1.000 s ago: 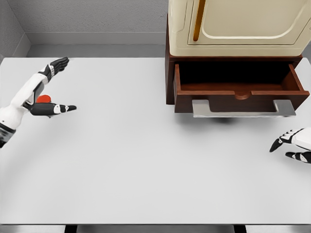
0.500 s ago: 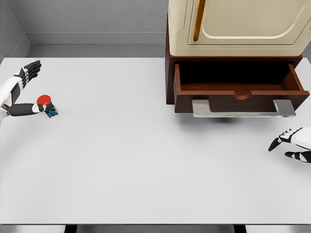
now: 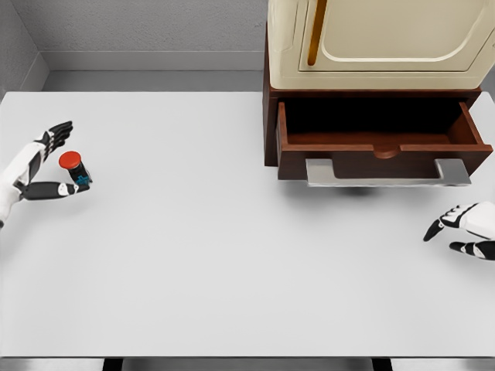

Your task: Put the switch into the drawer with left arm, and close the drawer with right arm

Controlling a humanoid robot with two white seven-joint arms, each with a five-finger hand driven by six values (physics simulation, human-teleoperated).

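One switch (image 3: 75, 167), one open drawer (image 3: 383, 137), two hands.

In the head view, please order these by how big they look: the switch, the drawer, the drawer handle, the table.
1. table
2. drawer
3. drawer handle
4. switch, smallest, beside the left hand

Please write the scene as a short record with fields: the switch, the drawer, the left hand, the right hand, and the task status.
switch: red-capped switch on the table, far left
drawer: drawer open, nothing visible inside, metal handle in front
left hand: left hand open, fingers either side of the switch, not closed on it
right hand: right hand open, at right edge, below the drawer
status: switch not yet in the drawer
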